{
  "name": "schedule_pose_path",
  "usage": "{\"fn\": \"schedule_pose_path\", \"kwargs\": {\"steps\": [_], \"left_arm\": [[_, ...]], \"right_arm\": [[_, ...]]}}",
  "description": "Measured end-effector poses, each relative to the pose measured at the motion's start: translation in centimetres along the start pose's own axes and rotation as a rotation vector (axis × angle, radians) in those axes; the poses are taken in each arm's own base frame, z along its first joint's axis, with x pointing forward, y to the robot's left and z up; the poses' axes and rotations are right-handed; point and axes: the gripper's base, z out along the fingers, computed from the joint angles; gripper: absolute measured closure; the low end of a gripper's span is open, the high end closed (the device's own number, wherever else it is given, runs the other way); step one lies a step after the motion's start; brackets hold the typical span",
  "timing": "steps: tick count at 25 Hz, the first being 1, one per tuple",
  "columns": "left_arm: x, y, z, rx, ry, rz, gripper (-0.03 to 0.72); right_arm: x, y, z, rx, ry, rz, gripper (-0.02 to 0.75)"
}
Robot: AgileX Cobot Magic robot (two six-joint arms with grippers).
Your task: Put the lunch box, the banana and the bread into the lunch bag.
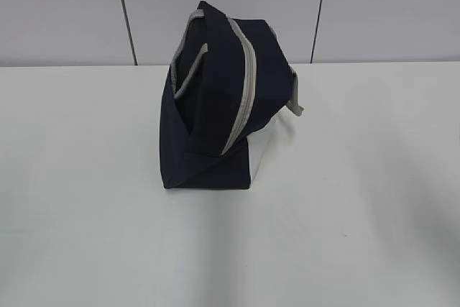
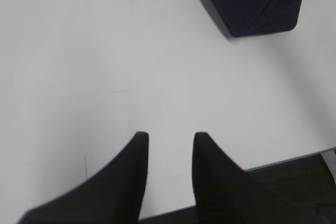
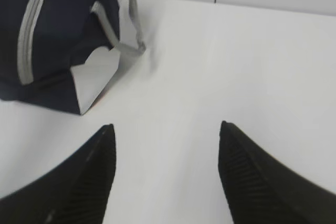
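The navy lunch bag (image 1: pixel 219 98) stands in the middle of the white table, its grey zipper (image 1: pixel 248 91) running over the top and grey handles on both sides. In the left wrist view a dark corner of the lunch bag (image 2: pixel 252 1) shows at the top right; my left gripper (image 2: pixel 170 137) hovers open over bare table near the front edge, well away from it. In the right wrist view the lunch bag (image 3: pixel 52 35) with its white side panel (image 3: pixel 94 80) lies at the upper left; my right gripper (image 3: pixel 165 129) stands wide open and empty. The lunch box, banana and bread are out of view.
The white table (image 1: pixel 359 199) stretches around the bag on all sides. A grey panelled wall (image 1: pixel 65 12) rises behind it. The table's front edge (image 2: pixel 283 160) runs close to my left gripper.
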Motion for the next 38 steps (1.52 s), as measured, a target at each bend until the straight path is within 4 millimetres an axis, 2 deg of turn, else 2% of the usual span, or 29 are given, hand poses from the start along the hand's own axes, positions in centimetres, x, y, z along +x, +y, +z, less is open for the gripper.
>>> {"fn": "schedule_pose_path", "kwargs": {"steps": [7, 14, 22, 28, 38], "left_arm": [[0.0, 0.0, 0.0, 0.000, 0.000, 0.000, 0.463], [0.0, 0.0, 0.0, 0.000, 0.000, 0.000, 0.463], [0.0, 0.0, 0.0, 0.000, 0.000, 0.000, 0.463], [0.0, 0.0, 0.0, 0.000, 0.000, 0.000, 0.463], [0.0, 0.0, 0.0, 0.000, 0.000, 0.000, 0.463]], "right_arm": [[0.7, 0.8, -5.2, -0.153, 0.091, -0.047, 0.250], [2.9, 0.7, -8.1, -0.174, 0.169, -0.041, 0.216], [4.8, -0.1, -11.9, 0.044, 0.032, 0.051, 0.214], [8.3, 0.6, -12.8, 0.099, 0.090, 0.088, 0.214], [8.8, 0.6, -12.2, 0.104, 0.082, 0.090, 0.214]]}}
